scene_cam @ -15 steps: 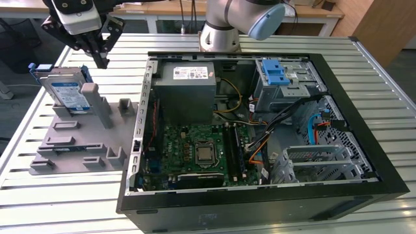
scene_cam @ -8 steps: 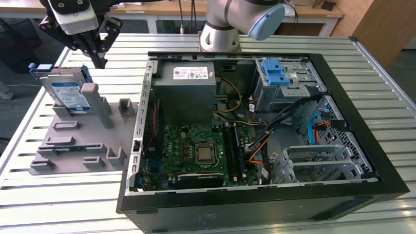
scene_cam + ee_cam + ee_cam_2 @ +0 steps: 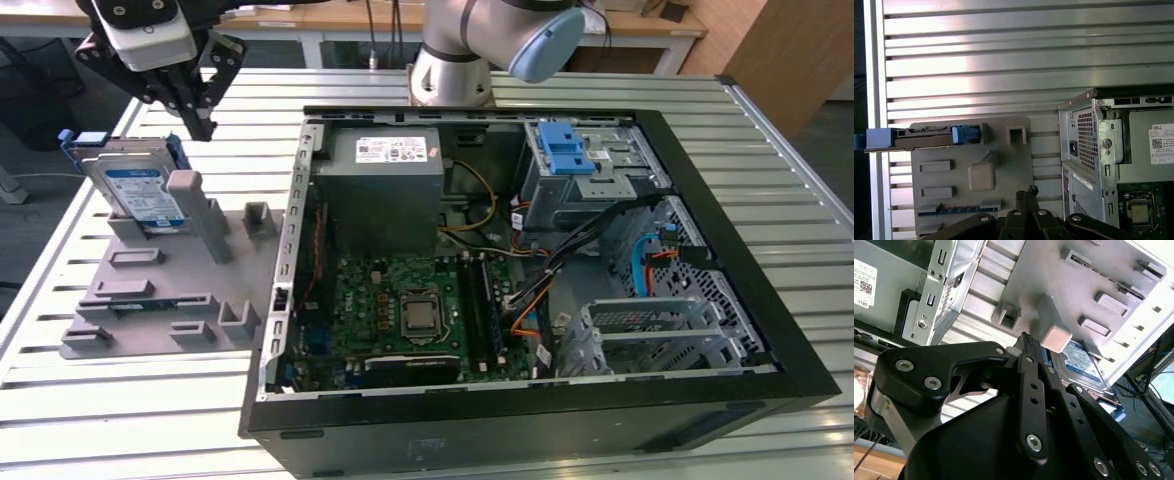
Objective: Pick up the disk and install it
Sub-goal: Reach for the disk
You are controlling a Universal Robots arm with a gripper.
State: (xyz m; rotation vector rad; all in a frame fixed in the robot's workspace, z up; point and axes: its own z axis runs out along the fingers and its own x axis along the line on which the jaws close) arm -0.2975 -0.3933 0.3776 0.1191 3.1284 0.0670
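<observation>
1. Pick-up step, grasp not yet made: the end effector [image 3: 203,125] hovers just above and beside the disk [image 3: 140,195], its black fingers pressed together and holding nothing.
2. The disk stands upright on its edge in a slot of the grey holder [image 3: 147,300]. It is near the edge of the surface [image 3: 267,100] on the exterior view's left, toward the far corner.
3. My read: a grasp calls for the fingers to part and straddle the disk's thin top edge squarely, since the slot seats it below.
4. Materials: a flat silver metal slab with a glossy blue-and-white label and a blue plastic bracket framing it. The holder looks matte, blocky and moulded, and the surface is ribbed, shiny metal.
5. The likely install spot is the grey metal drive bay [image 3: 587,185] inside the open computer case [image 3: 534,430], well apart from the disk.
</observation>
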